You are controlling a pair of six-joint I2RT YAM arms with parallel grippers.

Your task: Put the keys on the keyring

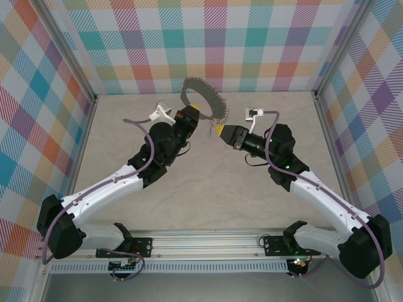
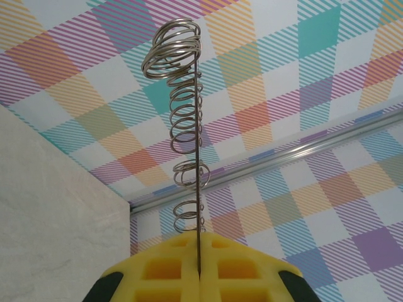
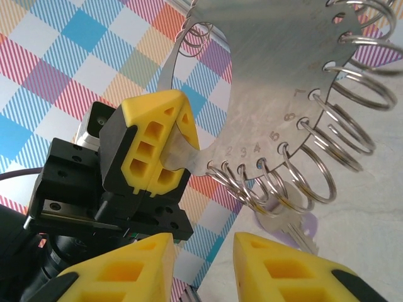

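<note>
Right tool (image 3: 205, 251); keyring (image 3: 277, 82), digits 2–7

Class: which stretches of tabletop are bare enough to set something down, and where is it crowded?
Bare: the table between left arm and right arm, ahead of the rail, and its far-right corner. Crowded: mid-back, where left gripper, keyring and right gripper cluster.

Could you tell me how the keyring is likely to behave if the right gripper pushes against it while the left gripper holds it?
The keyring looks like a thin flat metal plate, so it is probably stiff and light. Pinched at one end by the left gripper, it may pivot if pushed. Its threaded rings will likely swing.
</note>
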